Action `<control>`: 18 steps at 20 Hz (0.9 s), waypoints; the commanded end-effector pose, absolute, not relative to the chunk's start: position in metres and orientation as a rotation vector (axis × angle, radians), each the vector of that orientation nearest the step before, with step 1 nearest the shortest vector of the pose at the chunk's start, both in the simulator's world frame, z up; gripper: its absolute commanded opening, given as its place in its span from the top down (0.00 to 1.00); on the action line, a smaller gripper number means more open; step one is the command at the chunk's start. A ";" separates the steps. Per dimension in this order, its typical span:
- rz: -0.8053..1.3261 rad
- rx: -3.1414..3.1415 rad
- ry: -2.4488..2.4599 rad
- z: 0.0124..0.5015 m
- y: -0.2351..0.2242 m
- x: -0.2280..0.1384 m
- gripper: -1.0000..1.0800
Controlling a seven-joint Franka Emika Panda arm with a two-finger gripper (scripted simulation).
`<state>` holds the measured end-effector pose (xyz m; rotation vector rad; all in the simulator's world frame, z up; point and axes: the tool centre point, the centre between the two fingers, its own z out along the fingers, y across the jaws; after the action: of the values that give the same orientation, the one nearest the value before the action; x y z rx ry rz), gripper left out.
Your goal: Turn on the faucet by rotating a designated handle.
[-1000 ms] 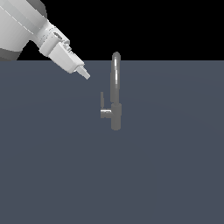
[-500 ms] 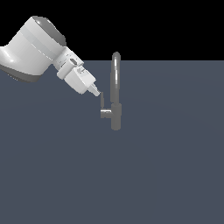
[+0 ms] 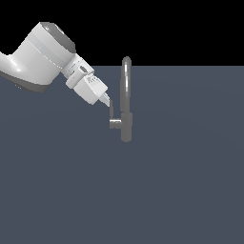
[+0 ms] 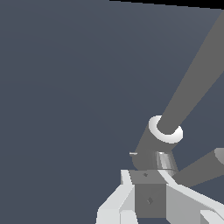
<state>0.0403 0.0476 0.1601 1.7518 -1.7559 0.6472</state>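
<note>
The faucet (image 3: 126, 102) is standing alone on the flat grey surface (image 3: 181, 190), its tall arched spout rising from a thicker cylindrical base, and the handle (image 3: 112, 112) is sticking up as a thin lever from a short stub on the side of that base toward the exterior view's left. The gripper (image 3: 106, 101) is angling down from the exterior view's left, its fingertips sitting right at the top of the lever; in the wrist view the pale fingers (image 4: 114, 202) are flanking a grey block (image 4: 150, 197) that is probably the lever end, though I cannot tell whether they are actually pinching it or how wide they are standing. The lever is looking rigid, smooth and metallic, so it is likely slippery; taking it near the upper tip, well away from the stub, should give the best turning leverage about the stub's axis.
</note>
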 end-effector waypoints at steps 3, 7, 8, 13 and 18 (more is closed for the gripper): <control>0.659 1.715 -1.764 0.159 0.035 0.039 1.00; 0.660 1.713 -1.765 0.159 0.034 0.039 1.00; 0.659 1.714 -1.765 0.159 0.034 0.039 1.00; 0.659 1.714 -1.765 0.162 0.035 0.025 1.00; 0.659 1.714 -1.765 0.165 0.036 0.010 1.00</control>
<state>0.0158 0.0367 0.1637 1.7169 -1.7637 0.6632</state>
